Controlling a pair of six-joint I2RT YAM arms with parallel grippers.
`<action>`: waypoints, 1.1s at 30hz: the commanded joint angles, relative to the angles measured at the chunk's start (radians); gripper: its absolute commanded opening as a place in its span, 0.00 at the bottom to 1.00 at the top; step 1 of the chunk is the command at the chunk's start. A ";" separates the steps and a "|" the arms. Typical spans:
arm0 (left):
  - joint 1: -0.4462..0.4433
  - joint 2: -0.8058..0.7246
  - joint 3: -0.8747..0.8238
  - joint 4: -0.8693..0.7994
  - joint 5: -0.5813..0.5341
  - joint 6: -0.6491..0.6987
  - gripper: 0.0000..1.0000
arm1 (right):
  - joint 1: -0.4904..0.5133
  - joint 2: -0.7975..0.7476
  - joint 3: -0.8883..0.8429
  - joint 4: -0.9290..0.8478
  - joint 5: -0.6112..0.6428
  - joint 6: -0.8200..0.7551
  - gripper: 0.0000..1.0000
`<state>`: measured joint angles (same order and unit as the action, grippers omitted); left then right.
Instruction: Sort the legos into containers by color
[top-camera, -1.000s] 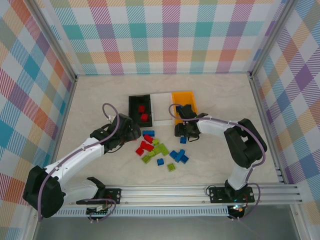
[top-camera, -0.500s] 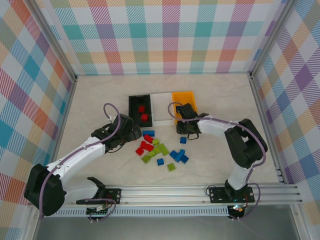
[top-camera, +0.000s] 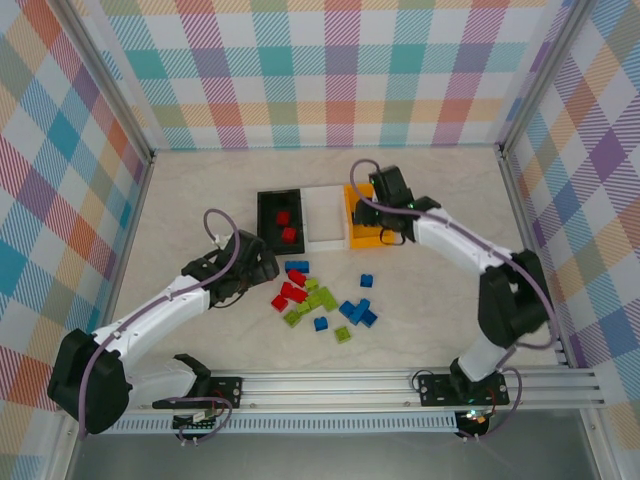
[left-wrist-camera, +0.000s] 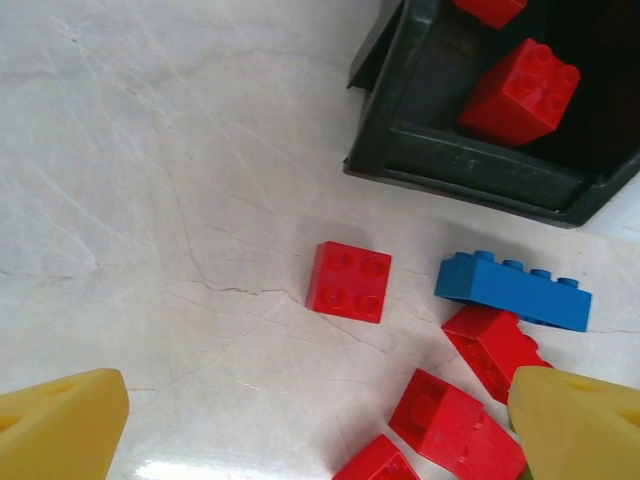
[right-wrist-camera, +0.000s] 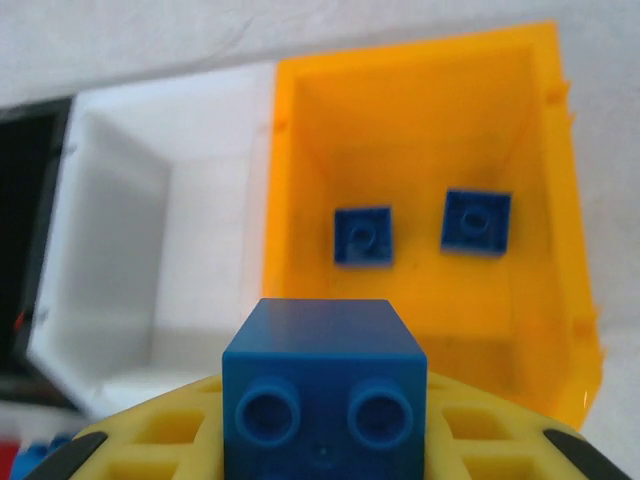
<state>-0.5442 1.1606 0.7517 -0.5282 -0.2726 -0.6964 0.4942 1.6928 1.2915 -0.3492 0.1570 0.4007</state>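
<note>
I'm holding a blue brick (right-wrist-camera: 323, 375) clamped in the right gripper (right-wrist-camera: 320, 440) above the near wall of the orange bin (right-wrist-camera: 420, 110), where 2 blue bricks (right-wrist-camera: 362, 237) are lying — the white bin (right-wrist-camera: 110, 250) is sitting just beside it. My left gripper (left-wrist-camera: 320, 428) is hovering with its fingers spread wide over the table (left-wrist-camera: 150, 150) — a red brick (left-wrist-camera: 348, 281) is lying just ahead of them, near the black bin (left-wrist-camera: 470, 170).

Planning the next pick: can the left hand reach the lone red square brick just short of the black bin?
Probably yes. The left hand is open, aimed at the red square plastic brick; bare tabletop surrounds it, and the long blue plastic brick and black plastic bin sit apart.
</note>
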 joint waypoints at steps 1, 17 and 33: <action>0.023 -0.013 -0.021 -0.039 -0.002 -0.011 0.93 | -0.025 0.118 0.092 -0.075 0.021 -0.021 0.28; 0.084 0.261 -0.027 0.186 0.128 0.054 0.76 | -0.034 -0.002 0.006 -0.031 -0.006 -0.007 0.61; 0.014 0.313 0.064 0.213 0.056 0.145 0.81 | -0.034 -0.068 -0.100 -0.011 -0.013 0.013 0.61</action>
<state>-0.4980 1.5341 0.8089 -0.3344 -0.1883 -0.5762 0.4576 1.6501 1.2022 -0.3775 0.1524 0.4061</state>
